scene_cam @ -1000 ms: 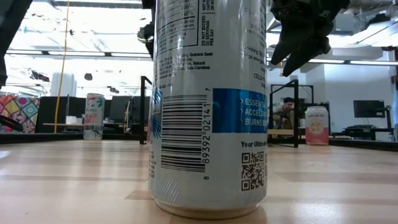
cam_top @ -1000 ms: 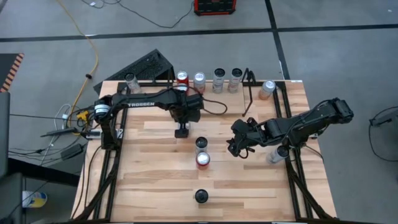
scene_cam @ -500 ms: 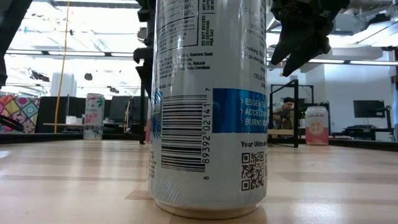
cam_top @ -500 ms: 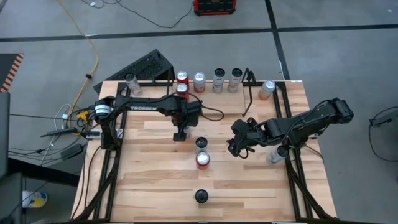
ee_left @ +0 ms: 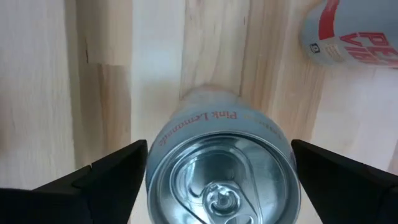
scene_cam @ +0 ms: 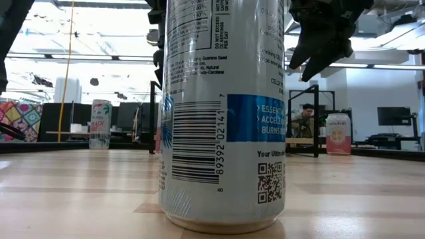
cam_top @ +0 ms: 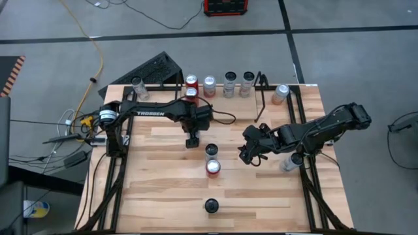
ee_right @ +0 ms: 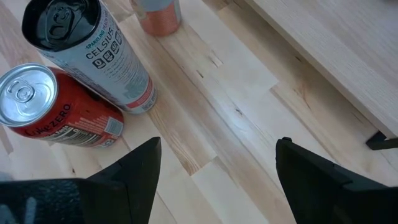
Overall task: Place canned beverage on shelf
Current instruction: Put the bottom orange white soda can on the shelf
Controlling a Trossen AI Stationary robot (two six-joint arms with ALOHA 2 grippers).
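Observation:
A silver-topped can marked Pink Lemonade point(ee_left: 221, 186) stands upright on the wooden table. My left gripper point(ee_left: 219, 151) hangs open over it, pointing down, one finger point(ee_left: 93, 180) on each side of the can; I see no touch. From above, the left gripper point(cam_top: 191, 140) hides this can. The shelf point(cam_top: 260, 85), a wooden board on black wire legs at the table's far edge, holds several upright cans point(cam_top: 209, 83). My right gripper point(cam_top: 247, 155) waits open above the table right of centre, with nothing between its fingers point(ee_right: 140, 180).
A black-topped Celsius can point(cam_top: 211, 151) and a red Coke Zero can point(cam_top: 213, 168) stand just right of my left gripper. Another can point(cam_top: 211, 205) stands near the front edge. Single cans point(cam_top: 290, 161) stand at far left point(cam_top: 137, 85), far right point(cam_top: 281, 93) and under the right arm.
My left gripper has sunk straight down over the Pink Lemonade can, rolling a little, and has then held still. Its fingers stay apart.

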